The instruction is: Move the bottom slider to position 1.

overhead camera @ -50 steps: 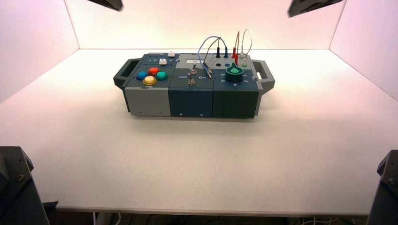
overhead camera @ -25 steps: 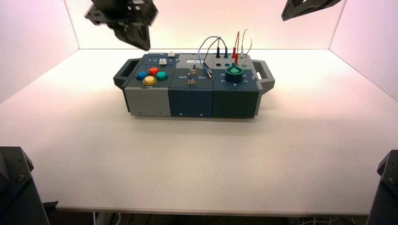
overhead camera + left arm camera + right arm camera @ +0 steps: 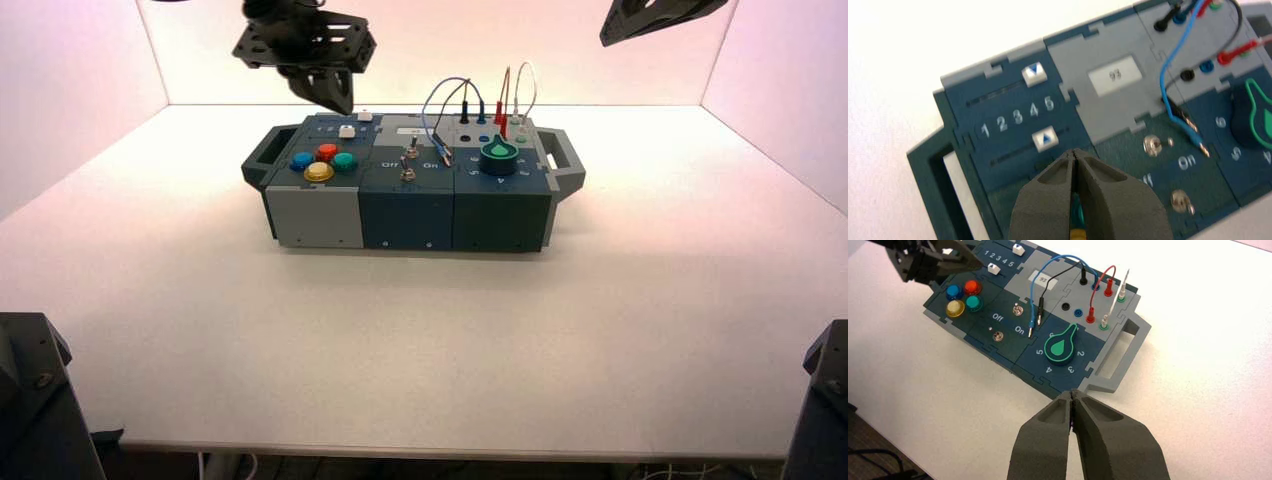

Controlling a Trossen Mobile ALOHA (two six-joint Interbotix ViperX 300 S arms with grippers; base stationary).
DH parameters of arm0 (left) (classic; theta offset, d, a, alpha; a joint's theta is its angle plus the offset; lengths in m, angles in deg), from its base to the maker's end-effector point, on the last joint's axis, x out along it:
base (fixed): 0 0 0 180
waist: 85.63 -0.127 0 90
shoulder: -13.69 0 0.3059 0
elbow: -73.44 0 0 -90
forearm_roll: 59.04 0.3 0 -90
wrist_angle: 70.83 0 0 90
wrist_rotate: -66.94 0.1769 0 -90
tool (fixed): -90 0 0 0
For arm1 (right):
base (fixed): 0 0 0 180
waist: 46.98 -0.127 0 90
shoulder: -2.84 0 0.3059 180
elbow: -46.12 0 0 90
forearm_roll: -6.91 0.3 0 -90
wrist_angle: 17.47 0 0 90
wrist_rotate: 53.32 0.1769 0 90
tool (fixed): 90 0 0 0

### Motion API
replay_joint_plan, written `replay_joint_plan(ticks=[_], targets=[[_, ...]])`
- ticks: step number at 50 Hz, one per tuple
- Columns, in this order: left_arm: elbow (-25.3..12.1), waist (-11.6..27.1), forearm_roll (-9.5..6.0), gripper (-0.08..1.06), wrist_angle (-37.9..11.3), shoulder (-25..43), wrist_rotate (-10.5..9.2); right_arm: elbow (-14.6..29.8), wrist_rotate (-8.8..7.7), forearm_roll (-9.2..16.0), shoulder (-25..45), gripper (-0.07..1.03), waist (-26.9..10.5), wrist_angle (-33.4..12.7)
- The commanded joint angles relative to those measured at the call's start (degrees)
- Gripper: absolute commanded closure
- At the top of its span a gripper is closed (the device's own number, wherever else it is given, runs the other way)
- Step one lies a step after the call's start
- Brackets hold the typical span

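The box [image 3: 310,215] stands mid-table. The bottom slider [image 3: 1045,139] is a white knob with a blue arrow on the dark blue track, level with about the 4; it also shows in the high view [image 3: 347,131]. The printed 1 [image 3: 984,131] is at the row's end towards the handle. My left gripper [image 3: 1075,152] is shut and empty and hovers just short of that knob, above the box's left rear [image 3: 328,98]. My right gripper [image 3: 1073,395] is shut and empty, held high at the right [image 3: 650,15].
The second white slider knob [image 3: 1034,73] sits on the farther track near the 5. Several coloured buttons [image 3: 322,162], two toggle switches [image 3: 1152,145], a green knob [image 3: 499,154] and looping wires [image 3: 450,95] fill the box's top. Handles [image 3: 262,158] stick out at both ends.
My left arm came down into view from the upper left and moved right to above the box's left rear. The right arm has hardly moved.
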Motion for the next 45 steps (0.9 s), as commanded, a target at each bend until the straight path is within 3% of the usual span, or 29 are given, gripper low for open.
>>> replay_joint_plan(ticks=[1,16,45], targets=[[-3.3,0.3,-0.18,1.01,0.5,1.1,-0.09,0.6,-0.26,0.2,-0.1,0.98,-0.1,0.5],[-6.5,0.6,-1.05,1.01,-0.4,5.0,-0.09,0.5,-0.18,-0.2,-0.2,0.98,-0.1,0.6],[-6.8,0.0,-1.05,1.01,-0.2,7.4,-0.09,0.6,-0.18,-0.8,-0.2,0.98,0.1,0.8]])
